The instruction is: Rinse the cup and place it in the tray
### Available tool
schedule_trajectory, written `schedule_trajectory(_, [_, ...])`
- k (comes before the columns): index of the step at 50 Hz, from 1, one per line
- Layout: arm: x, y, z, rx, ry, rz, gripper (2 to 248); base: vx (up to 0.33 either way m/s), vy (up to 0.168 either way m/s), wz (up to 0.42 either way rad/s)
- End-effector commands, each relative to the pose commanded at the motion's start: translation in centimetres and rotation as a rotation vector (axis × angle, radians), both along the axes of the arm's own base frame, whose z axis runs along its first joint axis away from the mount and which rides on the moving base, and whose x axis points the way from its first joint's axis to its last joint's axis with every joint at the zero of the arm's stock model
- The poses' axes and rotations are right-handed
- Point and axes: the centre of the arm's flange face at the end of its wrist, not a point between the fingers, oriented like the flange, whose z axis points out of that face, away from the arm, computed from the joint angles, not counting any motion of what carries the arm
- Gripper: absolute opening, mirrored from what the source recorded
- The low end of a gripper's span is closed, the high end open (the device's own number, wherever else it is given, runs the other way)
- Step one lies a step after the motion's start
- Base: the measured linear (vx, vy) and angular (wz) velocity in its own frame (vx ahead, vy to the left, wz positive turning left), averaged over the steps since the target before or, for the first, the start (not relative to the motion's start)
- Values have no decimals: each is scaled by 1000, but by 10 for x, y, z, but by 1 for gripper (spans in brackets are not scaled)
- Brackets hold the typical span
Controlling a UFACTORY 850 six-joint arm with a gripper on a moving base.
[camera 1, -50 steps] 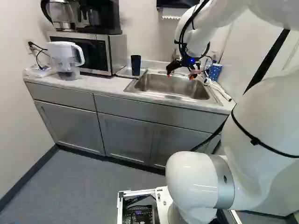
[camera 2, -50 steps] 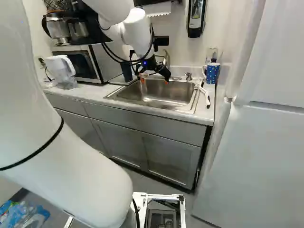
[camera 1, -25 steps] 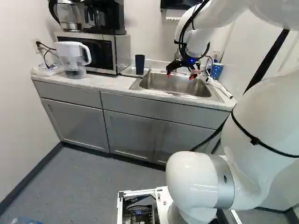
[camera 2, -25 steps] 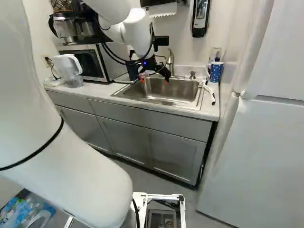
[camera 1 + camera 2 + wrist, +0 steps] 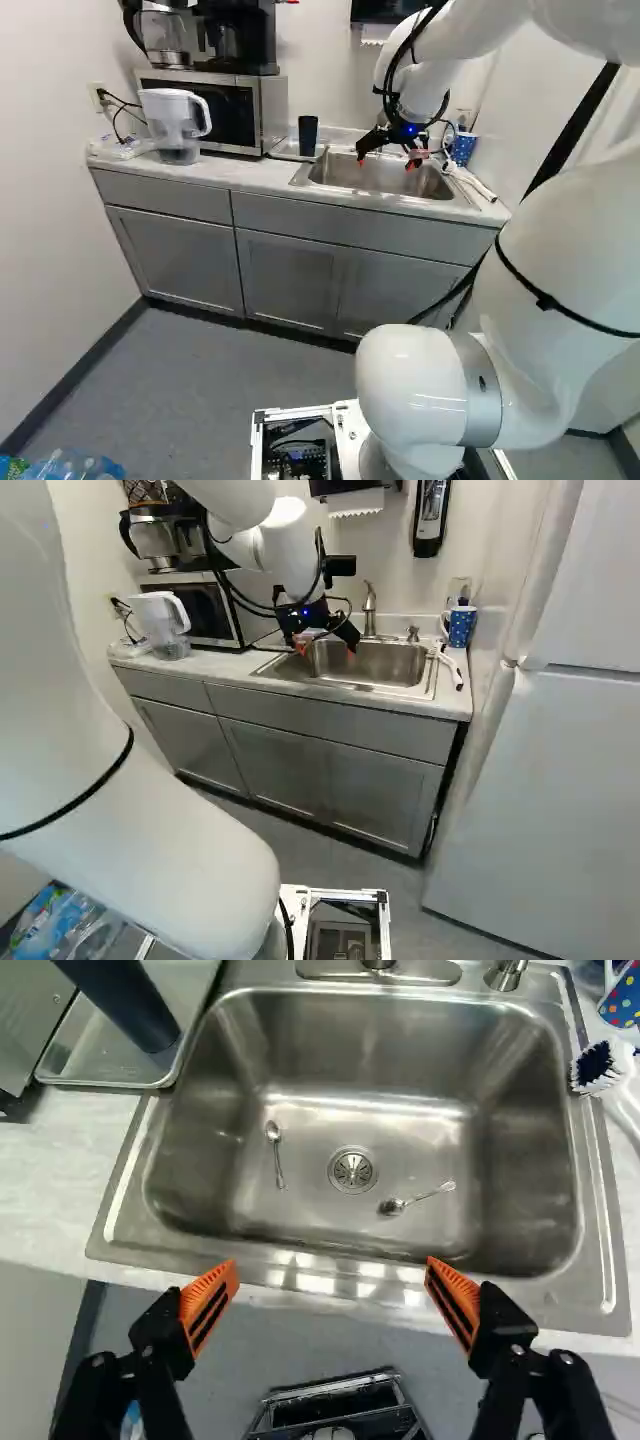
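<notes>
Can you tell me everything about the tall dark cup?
The cup is tall, dark and plain, maybe plastic, and slightly narrower at its foot. No handle shows. It stands upright on the tray, between the microwave and the sink. Only the tray seems to touch it. I can't see inside it.

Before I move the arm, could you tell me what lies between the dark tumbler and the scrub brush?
The sink basin lies between the dark tumbler and the scrub brush, shown in the wrist view. Two spoons and the drain are in it.
</notes>
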Motion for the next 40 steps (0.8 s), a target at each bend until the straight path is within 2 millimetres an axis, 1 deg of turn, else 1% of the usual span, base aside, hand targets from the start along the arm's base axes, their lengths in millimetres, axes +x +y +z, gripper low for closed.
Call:
schedule_trajectory(14, [0,0,0,0,0,0,247,-100,79,-42])
schedule_trajectory(40, [0,0,0,0,0,0,247,-101,42,-204])
